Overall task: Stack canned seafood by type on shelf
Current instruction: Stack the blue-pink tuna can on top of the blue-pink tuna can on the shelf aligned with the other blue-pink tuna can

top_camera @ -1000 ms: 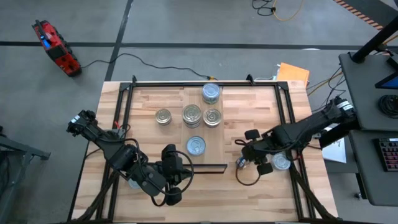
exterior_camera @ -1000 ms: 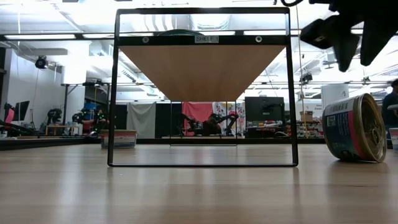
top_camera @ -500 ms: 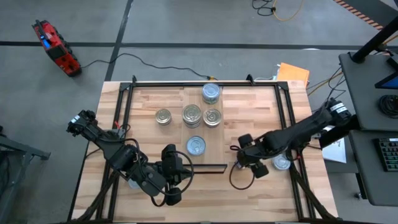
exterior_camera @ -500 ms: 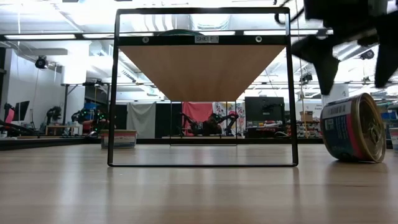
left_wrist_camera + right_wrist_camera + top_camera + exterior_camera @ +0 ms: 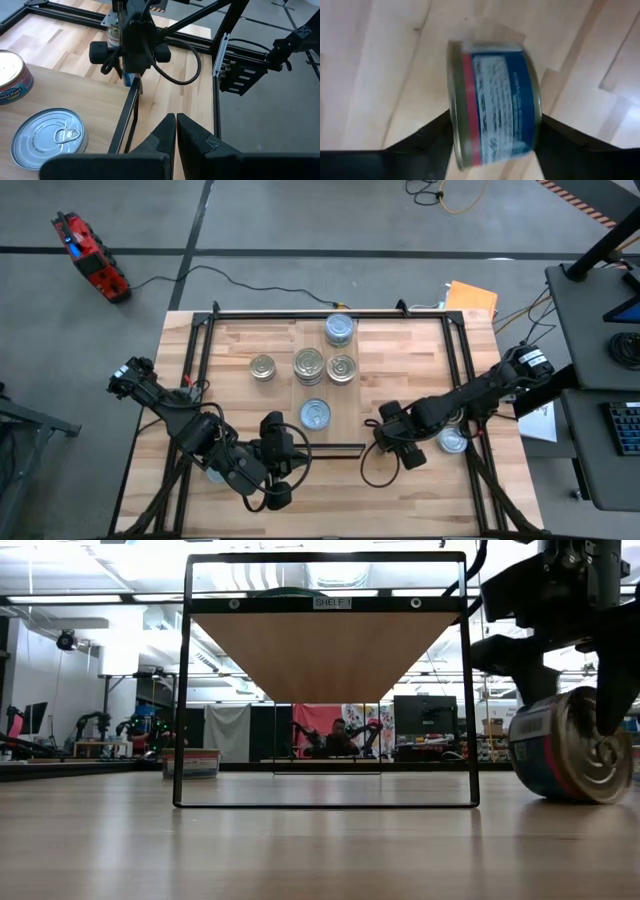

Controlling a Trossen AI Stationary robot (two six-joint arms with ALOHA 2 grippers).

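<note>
A: Wooden tabletop: what changed by the shelf?

B: The right gripper slid in beside its front right corner; its fingers now straddle a blue-labelled tin lying on edge, so pickup is beginning.

A: Counts?

B: Five tins on the shelf, one more farther right. The left gripper, in front, stays closed, empty.
</note>
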